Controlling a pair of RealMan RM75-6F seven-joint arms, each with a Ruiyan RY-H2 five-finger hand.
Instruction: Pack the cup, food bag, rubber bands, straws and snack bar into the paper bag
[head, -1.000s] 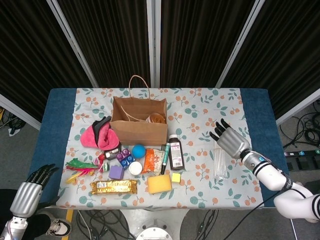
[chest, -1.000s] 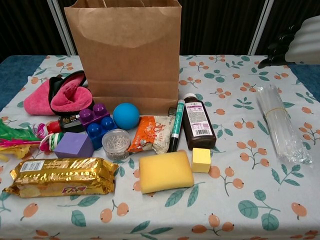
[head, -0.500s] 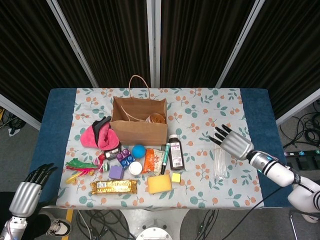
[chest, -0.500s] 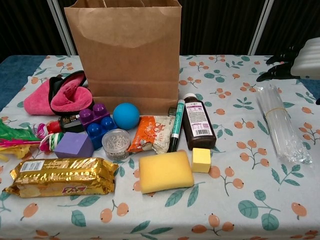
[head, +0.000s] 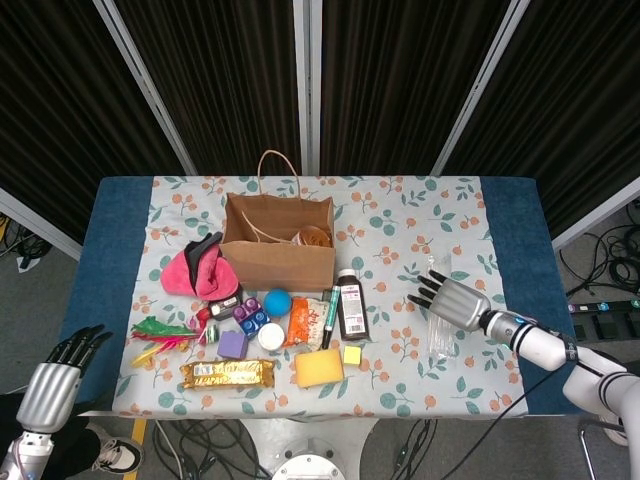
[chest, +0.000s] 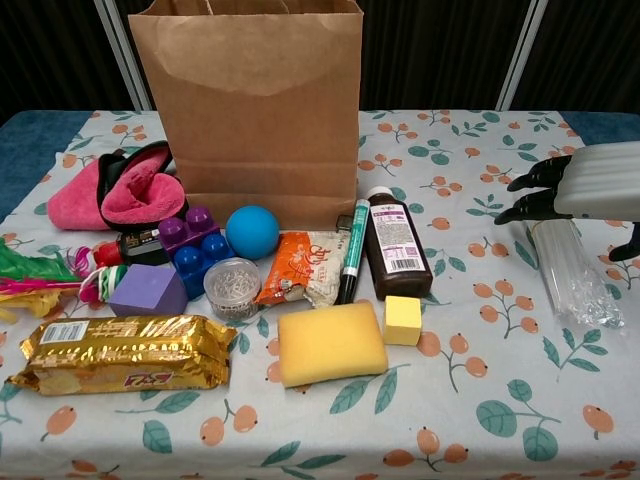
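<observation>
Over the straws: right hand (chest: 600, 182), fingers (chest: 530, 197) spread, grasping nothing
Straws (chest: 572, 270): flat on desk (chest: 480, 400)
Left hand (head: 48, 392): off desk, fingers released

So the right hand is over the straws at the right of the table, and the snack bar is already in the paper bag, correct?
Not quite. The snack bar lies on the table at the front left, outside the paper bag; the chest view shows it. The right hand is indeed over the straws.

Straws (chest: 573, 266) partly behind right hand (chest: 585, 184)
</observation>
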